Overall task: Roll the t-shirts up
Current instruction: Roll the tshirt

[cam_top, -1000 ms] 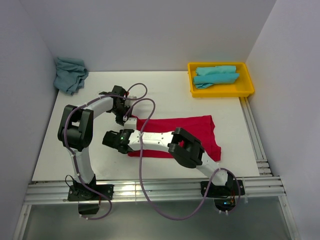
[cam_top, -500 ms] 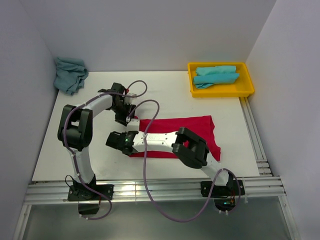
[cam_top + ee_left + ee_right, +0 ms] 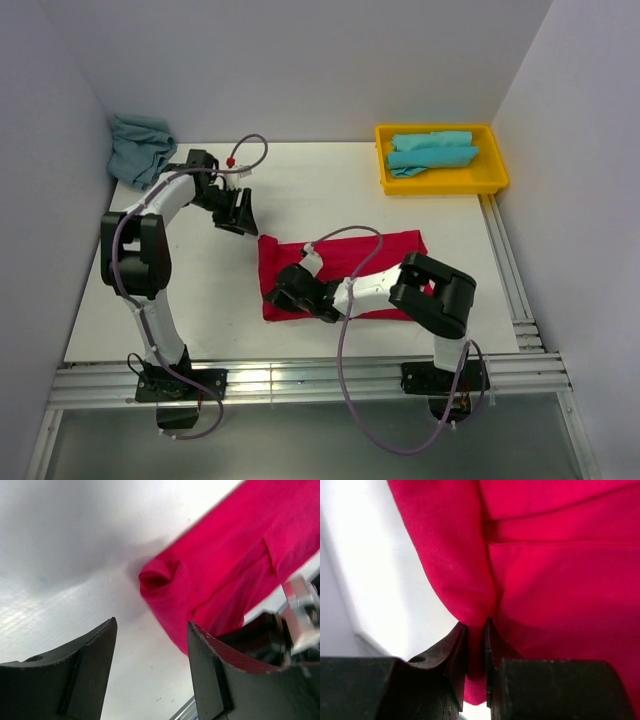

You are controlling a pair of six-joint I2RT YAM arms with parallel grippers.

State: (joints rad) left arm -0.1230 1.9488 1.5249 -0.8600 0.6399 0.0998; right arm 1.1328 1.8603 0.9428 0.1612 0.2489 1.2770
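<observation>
A bright red t-shirt point(image 3: 280, 252) lies as a folded strip across the middle of the white table. My right gripper point(image 3: 278, 295) sits low at the shirt's near-left end. In the right wrist view that gripper point(image 3: 476, 625) is shut on a pinched fold of the red t-shirt point(image 3: 545, 555). My left gripper point(image 3: 240, 216) hovers behind and left of the shirt, apart from it. Seen from the left wrist, this gripper point(image 3: 152, 630) stands open over bare table, with the rolled end of the red t-shirt point(image 3: 165, 577) just beyond it.
A crumpled turquoise t-shirt point(image 3: 140, 148) lies in the back left corner. Folded turquoise shirts point(image 3: 432, 150) rest in a yellow tray point(image 3: 440, 185) at the back right. White walls close in three sides. Metal rails run along the near and right edges.
My left gripper opened and rose away from the red shirt's back left corner. My right gripper closed on the shirt's left end.
</observation>
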